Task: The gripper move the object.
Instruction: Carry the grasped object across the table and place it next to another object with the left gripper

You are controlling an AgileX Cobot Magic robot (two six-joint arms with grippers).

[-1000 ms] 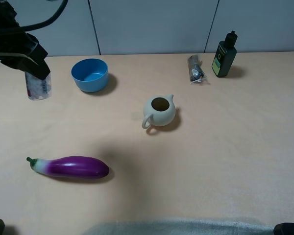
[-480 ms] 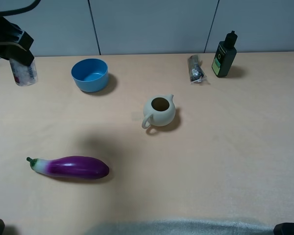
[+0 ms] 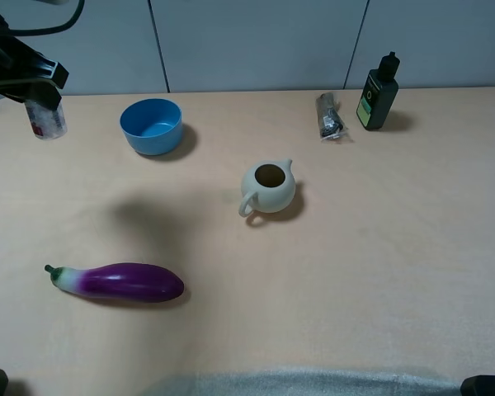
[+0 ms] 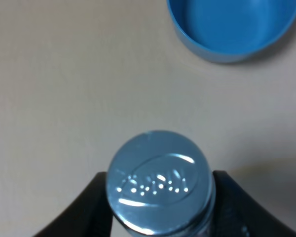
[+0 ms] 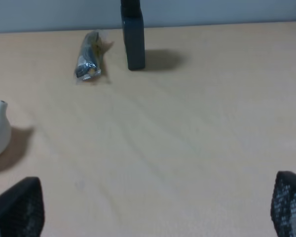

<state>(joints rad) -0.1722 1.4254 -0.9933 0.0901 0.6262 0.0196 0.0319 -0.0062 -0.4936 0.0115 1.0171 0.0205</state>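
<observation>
My left gripper (image 3: 35, 82) is at the far left back of the table, shut on the small clear bottle (image 3: 45, 118), which hangs below it above the table. The bottle has red-white contents. In the left wrist view its silver cap (image 4: 159, 181) sits between the two black fingers (image 4: 86, 205). The blue bowl (image 3: 151, 125) stands to the right of the bottle and also shows in the left wrist view (image 4: 235, 27). My right gripper (image 5: 158, 210) is low at the front right, its black fingers (image 5: 17, 205) wide apart and empty.
A cream teapot (image 3: 268, 187) stands mid-table. A purple eggplant (image 3: 124, 281) lies at the front left. A dark green bottle (image 3: 379, 92) and a small dark packet (image 3: 329, 115) are at the back right. A grey wall runs behind the table.
My left gripper has carried the small bottle to the left and back, away from the blue bowl, then shifted slightly. Its shadow on the table moved left. Nothing else moved.
</observation>
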